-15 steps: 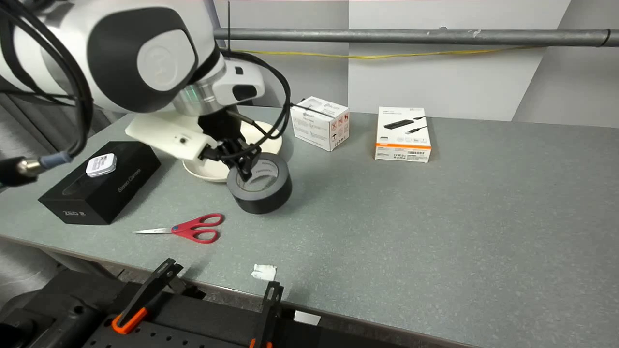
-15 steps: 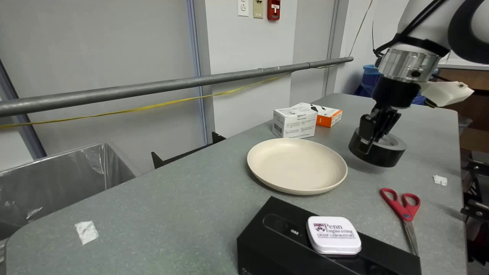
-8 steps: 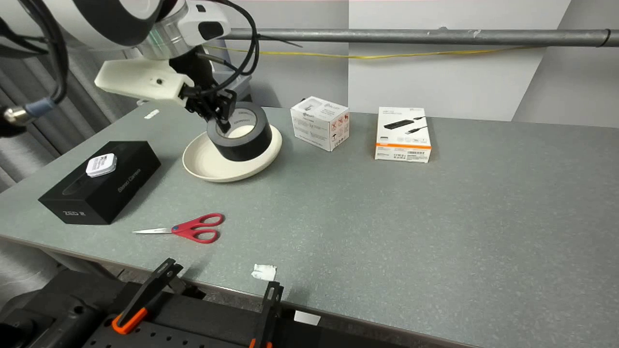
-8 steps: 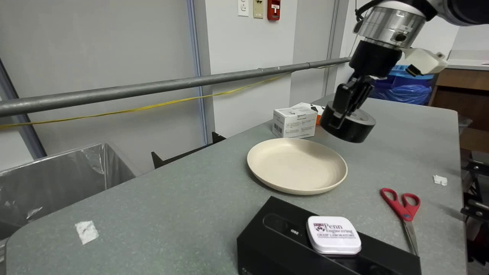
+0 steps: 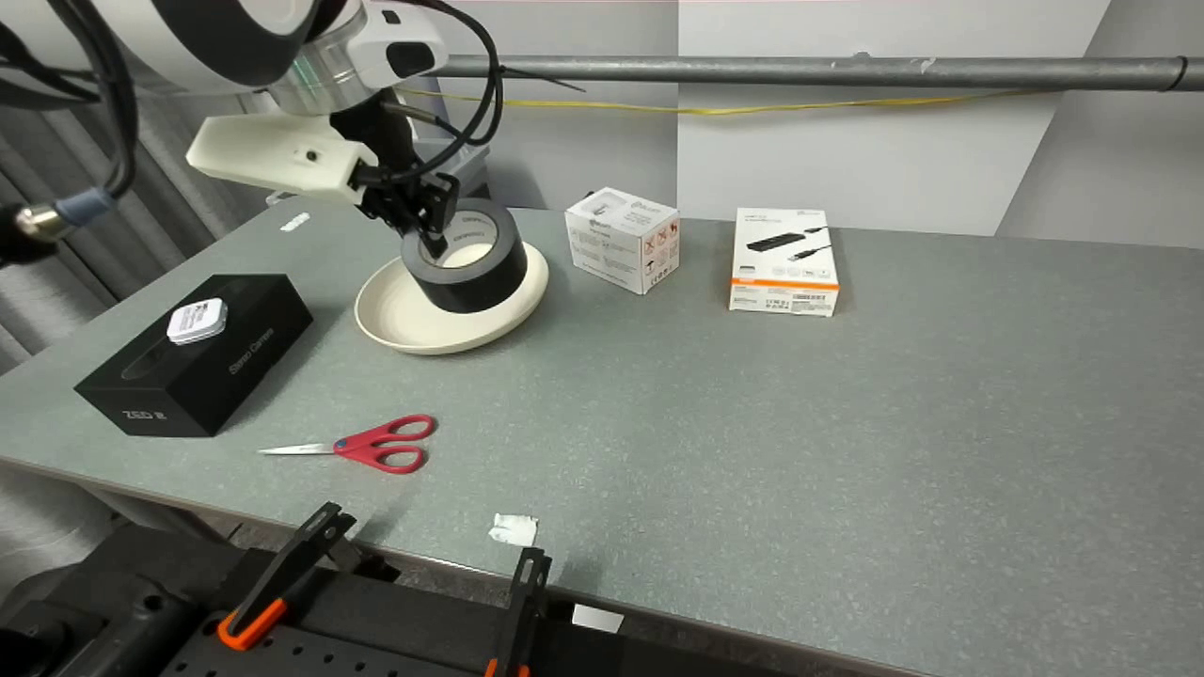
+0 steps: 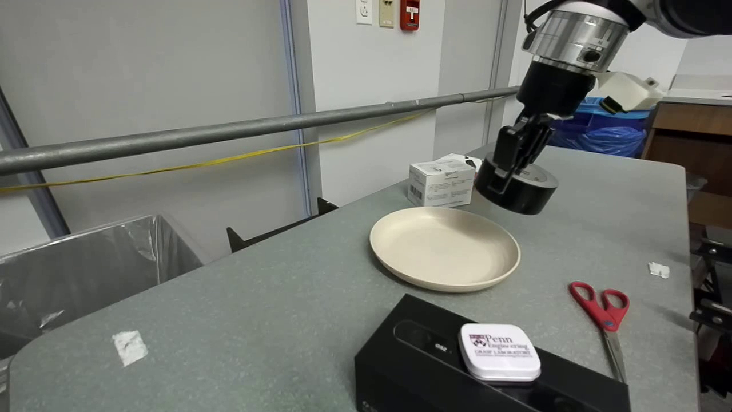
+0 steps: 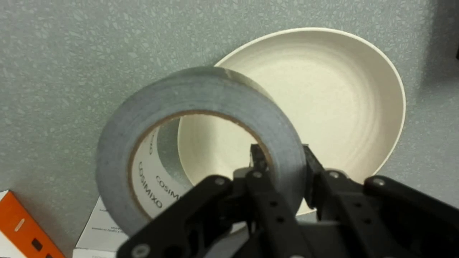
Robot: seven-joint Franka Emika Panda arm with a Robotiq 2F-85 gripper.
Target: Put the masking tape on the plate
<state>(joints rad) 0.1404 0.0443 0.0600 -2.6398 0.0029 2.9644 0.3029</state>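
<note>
The masking tape, a thick dark roll with a round hole, is held in the air in both exterior views (image 5: 480,290) (image 6: 523,197). My gripper (image 7: 283,156) is shut on the wall of the roll. One finger is inside the hole and the other is outside. The gripper also shows in both exterior views (image 5: 435,226) (image 6: 508,171). The round cream plate (image 6: 445,249) lies on the table and is bare. In the wrist view the roll covers part of the plate (image 7: 337,100) on its left side. In an exterior view the roll hangs above and beyond the plate's edge.
A black box (image 5: 193,357) with a small white tin (image 5: 198,321) on it stands near the plate. Red scissors (image 5: 381,447) lie on the table. A white box (image 5: 623,240) and a white-orange box (image 5: 784,260) stand at the back. A metal pipe (image 5: 809,70) runs behind.
Over the last second my gripper has carried the tape upward and closer to the plate. In the last half second it has shifted only slightly. The plate has not moved.
</note>
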